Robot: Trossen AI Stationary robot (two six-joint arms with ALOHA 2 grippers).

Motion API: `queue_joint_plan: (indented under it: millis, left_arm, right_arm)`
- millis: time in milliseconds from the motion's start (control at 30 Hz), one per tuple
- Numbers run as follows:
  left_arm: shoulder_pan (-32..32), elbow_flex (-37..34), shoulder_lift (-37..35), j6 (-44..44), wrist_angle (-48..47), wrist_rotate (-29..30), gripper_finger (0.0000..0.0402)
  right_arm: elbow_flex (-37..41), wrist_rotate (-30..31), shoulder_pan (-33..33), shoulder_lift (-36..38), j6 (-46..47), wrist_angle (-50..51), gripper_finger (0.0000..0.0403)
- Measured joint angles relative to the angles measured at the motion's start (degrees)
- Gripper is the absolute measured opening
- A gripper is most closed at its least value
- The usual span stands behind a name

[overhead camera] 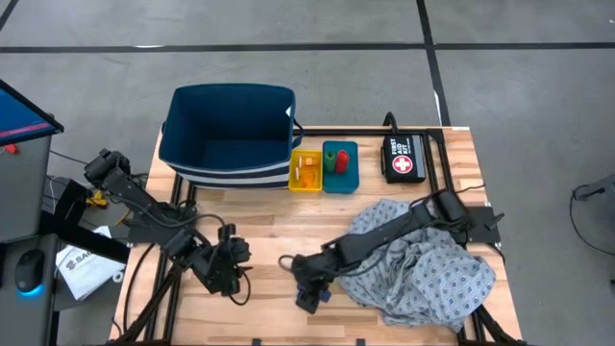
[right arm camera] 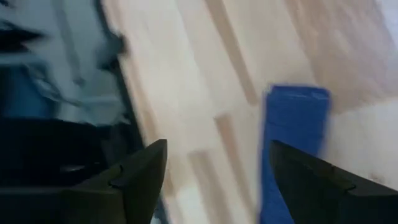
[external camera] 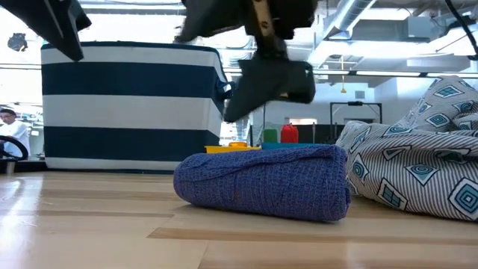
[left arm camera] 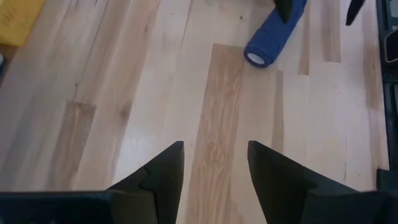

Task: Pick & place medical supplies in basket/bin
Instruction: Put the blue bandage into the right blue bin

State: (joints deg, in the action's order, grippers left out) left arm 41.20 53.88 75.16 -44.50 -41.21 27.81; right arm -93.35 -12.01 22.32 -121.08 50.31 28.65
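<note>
Dark fingers of the right gripper (overhead camera: 309,291) stand spread apart, empty, just over the finger-length blue knitted roll (external camera: 265,181), which lies on its side on the pale wooden table (overhead camera: 259,240) beside the crumpled grey-blue patterned gown cloth (overhead camera: 423,264). Left of it, the left gripper (overhead camera: 231,274) hovers part-open with nothing between its fingers. Farther back stand the navy fabric basket with white stripes (overhead camera: 231,135), the small yellow tray (overhead camera: 307,171) and the teal-blue tray (overhead camera: 339,165) holding a green and a red roll.

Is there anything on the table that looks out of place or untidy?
Yes. The gown cloth lies crumpled on the table, not in the basket. The blue roll lies on its side on bare wood below the open right gripper, outside the trays.
</note>
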Motion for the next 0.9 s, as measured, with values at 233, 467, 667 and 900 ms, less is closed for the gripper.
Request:
queue_joint_plan:
  millis: [233, 467, 667, 900]
  left_arm:
    - [0.6, -1.5, 0.0, -3.5, 3.4, 0.0, 0.0168]
    - [1.6, -1.5, 0.0, -3.9, 6.7, 0.0, 0.0168]
    - [3.3, -1.5, 0.0, -4.3, 7.1, 0.0, 0.0168]
    - [4.6, -1.5, 0.0, -5.3, 6.7, -0.2, 0.0168]
  right_arm:
    - [-9.6, 11.2, 2.0, -4.9, -3.9, 16.0, 0.0276]
    - [-10.5, 19.2, 3.2, -5.0, -3.3, 17.8, 0.0276]
    - [-10.5, 15.7, 3.1, -8.3, -3.1, 15.8, 0.0276]
    - [-10.5, 15.0, 3.2, -10.8, -2.2, 15.2, 0.0276]
